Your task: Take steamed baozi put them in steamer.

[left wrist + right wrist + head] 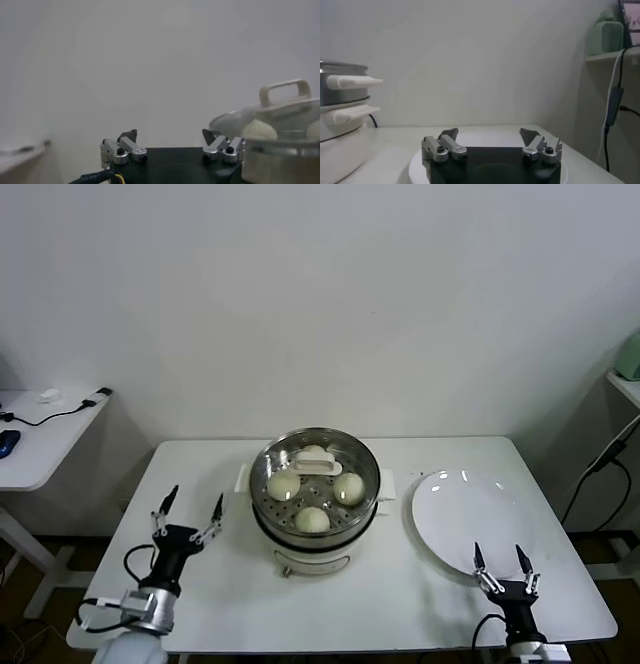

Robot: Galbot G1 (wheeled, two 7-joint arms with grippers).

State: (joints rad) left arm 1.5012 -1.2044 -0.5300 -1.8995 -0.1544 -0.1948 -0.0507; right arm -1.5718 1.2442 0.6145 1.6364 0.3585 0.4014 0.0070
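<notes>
Four steamed baozi (313, 519) seated on the perforated tray inside the steamer (270, 514), mid-counter (220, 604), ringed beneath a clear lid with a white handle; one bun at the back partly hidden behind it. White plate (470, 519) bare, just beside the steamer on the robot's right. Left claw (187, 506) raised above the counter on the steamer's left, fingers spread wide, holding nothing. Right claw (500, 562) low at the near edge of the plate, fingers likewise spread and empty. No bun outside the pot in any view. Judged complete or nearly so: loading appears done. From the left wrist view, steamer rim and two buns (260, 130) seen close beside the left claw (172, 142); left arm the nearer to the pot, right arm separated from it by the plate. Buns round, so no long axis to align with. Small side table (40, 439) with cables far left, uninvolved.
</notes>
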